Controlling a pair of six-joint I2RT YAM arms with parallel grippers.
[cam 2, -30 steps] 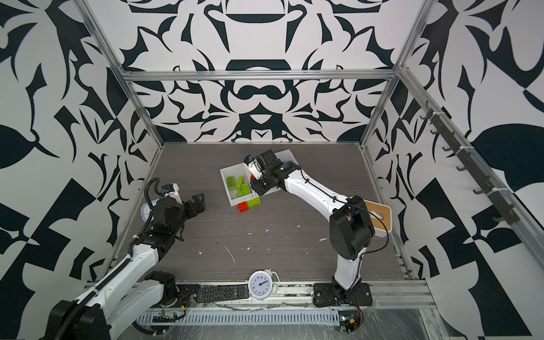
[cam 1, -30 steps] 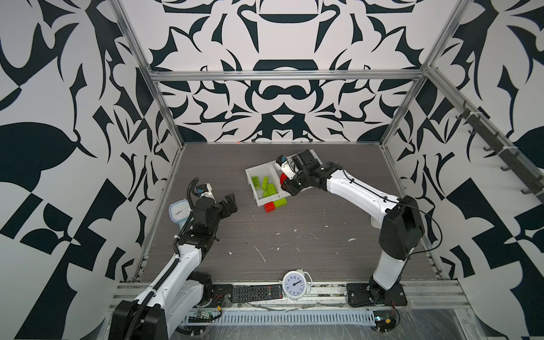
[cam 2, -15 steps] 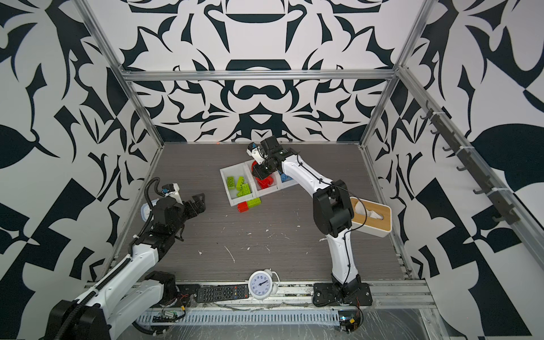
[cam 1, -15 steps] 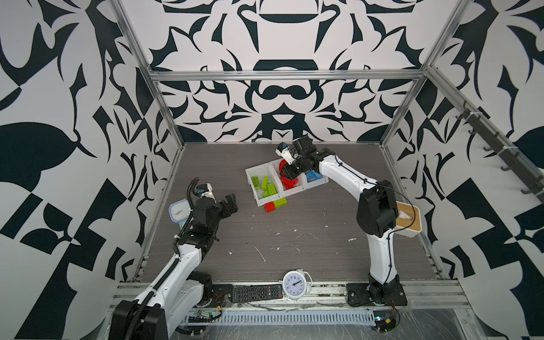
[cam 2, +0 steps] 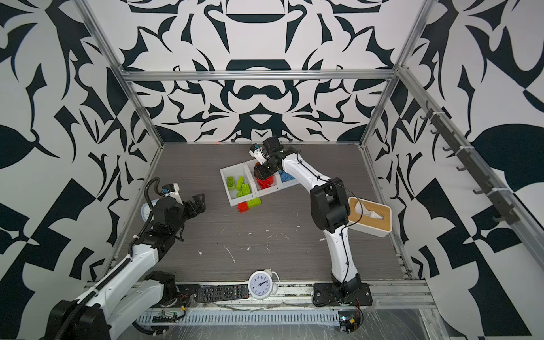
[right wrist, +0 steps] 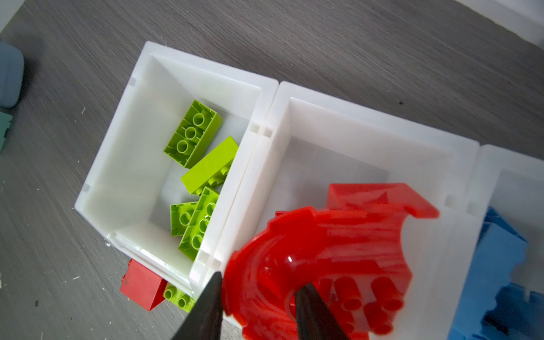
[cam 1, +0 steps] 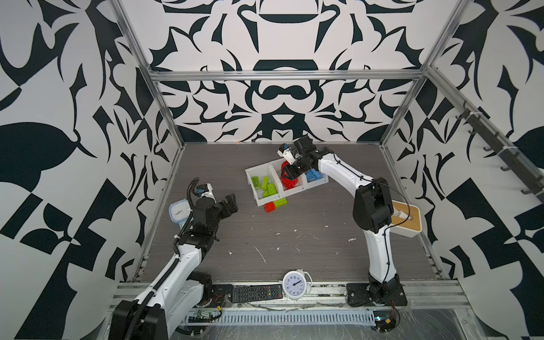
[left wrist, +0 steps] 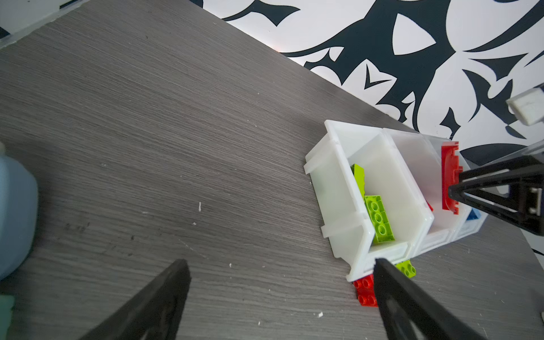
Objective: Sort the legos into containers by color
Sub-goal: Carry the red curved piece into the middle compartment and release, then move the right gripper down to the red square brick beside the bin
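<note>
We see our right claw (right wrist: 259, 282) straddling the red arch (right wrist: 338, 250) at the middle bin (right wrist: 353, 129); whether it pinches, we cannot tell. Our left claw (cam 1: 231, 205) is spread, left of centre.

White bins (cam 1: 256, 168) are set on the grey table (cam 1: 294, 226) toward twelve o'clock, with a red brick (cam 1: 269, 207) and green brick (cam 1: 280, 202) against their front — tissue box (cam 1: 407, 228) at three, timer (cam 1: 178, 210) at nine.

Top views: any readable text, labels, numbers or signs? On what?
No text is legible.
White round alarm clock: dial numerals too small to read.
Black rectangular remote control: key markings too small.
Pale blue square clock: face blurred.
Three joined white plastic bins: no print seen.
</note>
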